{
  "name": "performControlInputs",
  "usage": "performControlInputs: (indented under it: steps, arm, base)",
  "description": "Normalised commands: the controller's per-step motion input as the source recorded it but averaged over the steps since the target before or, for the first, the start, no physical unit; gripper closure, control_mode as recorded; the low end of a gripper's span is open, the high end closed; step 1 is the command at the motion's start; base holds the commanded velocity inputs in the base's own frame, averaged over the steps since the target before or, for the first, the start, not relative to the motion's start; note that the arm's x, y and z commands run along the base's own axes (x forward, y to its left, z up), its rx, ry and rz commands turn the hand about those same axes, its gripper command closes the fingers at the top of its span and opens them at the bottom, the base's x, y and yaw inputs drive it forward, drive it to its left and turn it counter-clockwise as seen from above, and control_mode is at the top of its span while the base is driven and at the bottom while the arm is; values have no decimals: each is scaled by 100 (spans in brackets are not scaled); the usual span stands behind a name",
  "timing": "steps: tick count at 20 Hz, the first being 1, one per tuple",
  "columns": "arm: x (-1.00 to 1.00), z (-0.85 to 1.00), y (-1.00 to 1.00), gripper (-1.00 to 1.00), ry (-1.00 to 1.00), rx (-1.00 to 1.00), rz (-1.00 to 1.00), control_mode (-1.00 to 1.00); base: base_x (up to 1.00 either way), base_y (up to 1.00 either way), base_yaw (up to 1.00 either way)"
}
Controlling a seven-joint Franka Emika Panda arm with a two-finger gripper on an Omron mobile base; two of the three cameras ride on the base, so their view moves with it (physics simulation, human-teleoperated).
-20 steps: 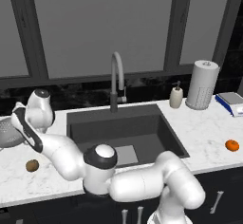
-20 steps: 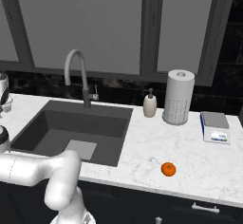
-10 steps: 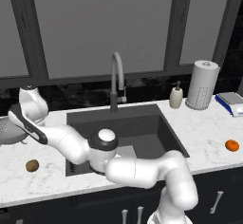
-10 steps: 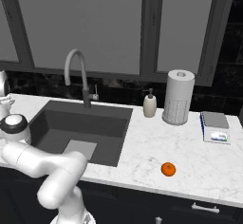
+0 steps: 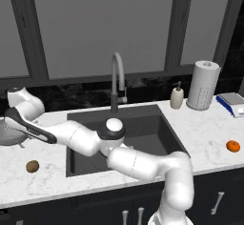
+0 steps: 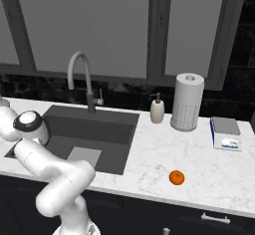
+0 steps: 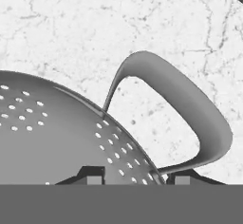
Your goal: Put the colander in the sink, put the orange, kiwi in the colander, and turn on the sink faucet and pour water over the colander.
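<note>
The silver-grey colander (image 7: 57,137) sits on the white marble, its pierced bowl and one loop handle (image 7: 190,104) close below the hand camera. My gripper (image 7: 137,176) is open, one tip on each side of the rim where the handle joins it. In the left base view the colander (image 5: 6,134) lies at the far left of the counter under my hand. The brown kiwi (image 5: 32,166) rests in front of it. The orange (image 5: 232,146) (image 6: 176,177) lies right of the dark sink (image 5: 143,126) (image 6: 107,124). The faucet (image 5: 116,83) (image 6: 82,77) stands behind the basin, with no water showing.
A white soap dispenser (image 5: 177,97) (image 6: 157,109), a paper towel roll (image 5: 203,86) (image 6: 187,102) and a small scale (image 6: 226,132) stand at the back right. My arm stretches across the sink's left half. A dark window wall runs behind the counter.
My arm has reached further left, bringing the hand over the colander. The colander has shifted a little; the kiwi and orange have not moved.
</note>
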Motion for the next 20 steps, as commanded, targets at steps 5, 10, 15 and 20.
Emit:
performControlInputs:
  steps: [5, 10, 15, 20]
  arm:
    - [-70, -10, -25, 100, -27, 0, -52, -100]
    - [-34, -6, -20, 100, -39, 0, -57, -100]
    - [-29, 0, -23, 100, -44, 0, -54, -100]
    - [-53, 0, -29, 100, -47, 2, -46, -100]
  base:
    - [0, 0, 0]
    - [0, 0, 0]
    - [0, 0, 0]
    - [0, 0, 0]
